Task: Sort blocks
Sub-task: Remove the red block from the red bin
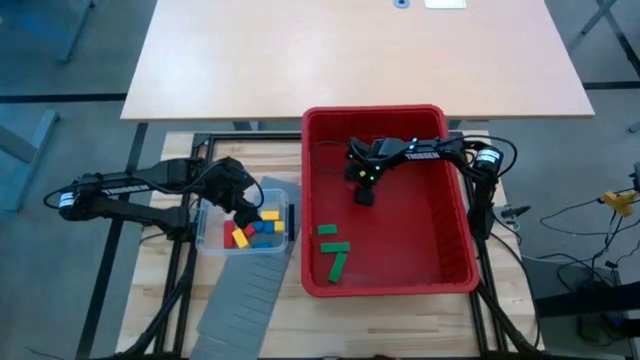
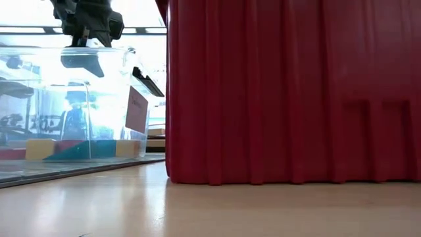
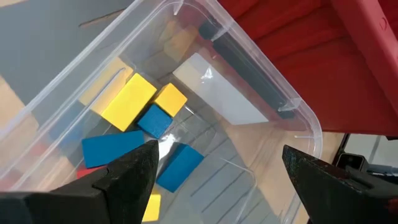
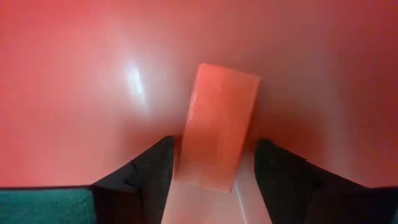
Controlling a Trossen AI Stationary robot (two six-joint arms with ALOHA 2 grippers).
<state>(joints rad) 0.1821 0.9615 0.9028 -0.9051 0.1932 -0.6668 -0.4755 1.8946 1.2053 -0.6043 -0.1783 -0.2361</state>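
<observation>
From above, the right gripper (image 1: 364,196) hides its target inside the red plastic bin (image 1: 455,250); up close, its jaws stand part open around a red plastic bar block (image 4: 217,134). Left gripper (image 1: 243,212) gapes empty over the clear plastic tub (image 1: 205,235) of yellow and blue blocks (image 3: 140,115).

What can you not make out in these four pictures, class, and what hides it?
- Low view: the red bin's wall hides everything inside it.
- High view: the right end effector covers the red block; only its wrist view shows it.
- Left wrist view: the clear tub's blocks are cut off by the edge and by the left end effector.
</observation>
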